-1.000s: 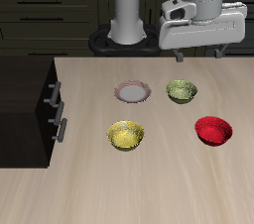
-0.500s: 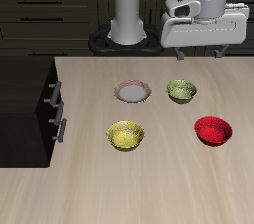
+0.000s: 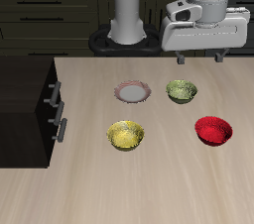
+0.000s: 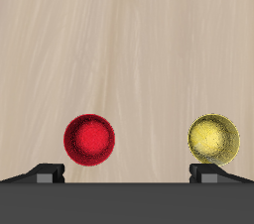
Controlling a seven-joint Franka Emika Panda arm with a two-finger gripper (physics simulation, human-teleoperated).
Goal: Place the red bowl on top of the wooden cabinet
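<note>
The gripper (image 3: 198,56) hung high over the back of the table, holding nothing, its fingertips (image 4: 47,173) set wide apart. The red bowl (image 3: 213,130) sat on the tabletop, apart from the olive-green bowl (image 3: 182,91) and well away from the wooden cabinet (image 3: 22,94). To do it well, I'd say — centre over one rim, descend straight, pinch the wall.

Even soft light, faint shadows, sharp renders
</note>
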